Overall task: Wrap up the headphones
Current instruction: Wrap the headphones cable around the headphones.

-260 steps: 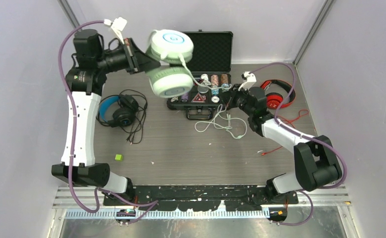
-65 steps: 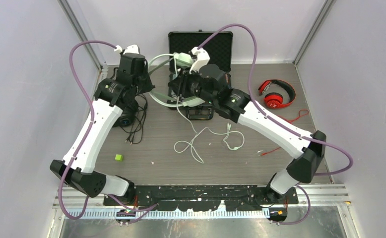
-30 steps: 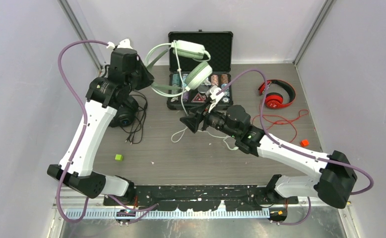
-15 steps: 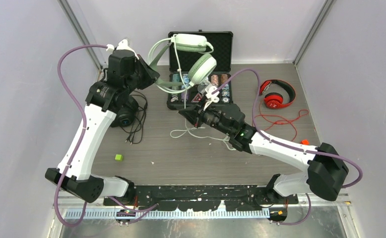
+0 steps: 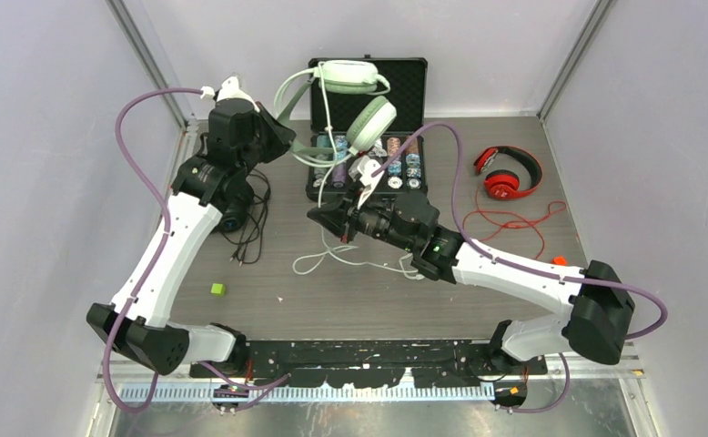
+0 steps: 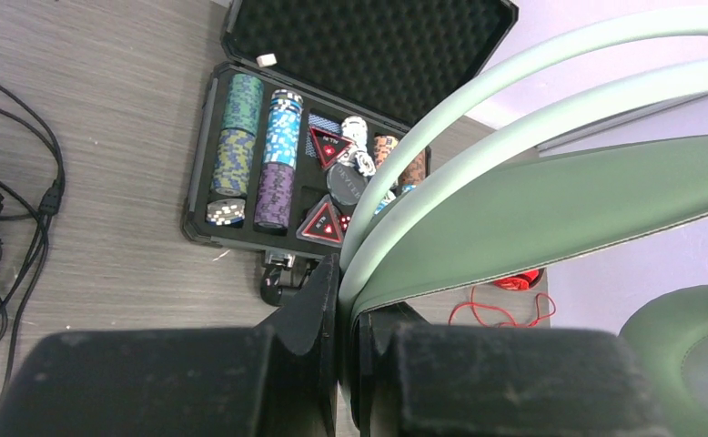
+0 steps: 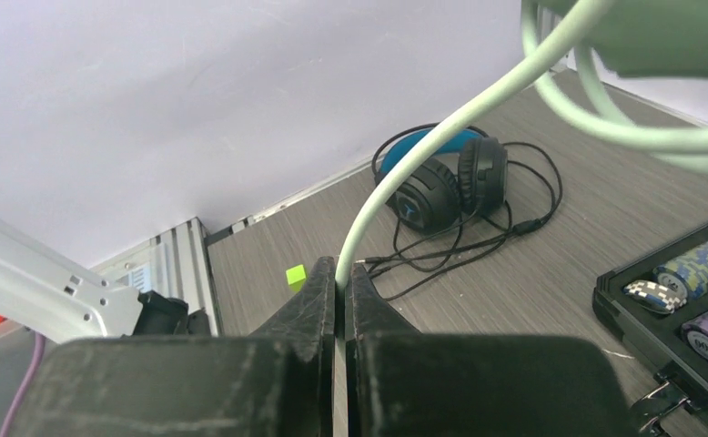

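The pale mint-green headphones (image 5: 358, 102) hang in the air over the open case. My left gripper (image 5: 276, 137) is shut on their headband (image 6: 560, 196), which comes out from between the jaws of the left gripper (image 6: 348, 273). Their white cable (image 5: 332, 259) drops to the table in loose loops. My right gripper (image 5: 318, 217) is shut on that cable (image 7: 405, 173), pinched at the tips of the right gripper (image 7: 341, 269). The black headphones (image 7: 441, 187) lie at the left, partly behind the left arm (image 5: 227, 214). The red headphones (image 5: 507, 173) lie at the right with their red cable (image 5: 514, 223).
An open black case of poker chips (image 5: 369, 173) stands at the back centre, also in the left wrist view (image 6: 241, 155). A small green cube (image 5: 217, 289) lies near the left arm's base. A small red block (image 5: 557, 261) sits by the right arm.
My right gripper is still shut on the white cable and has moved left, dragging the loops leftward. The left gripper still holds the headband, lowered.
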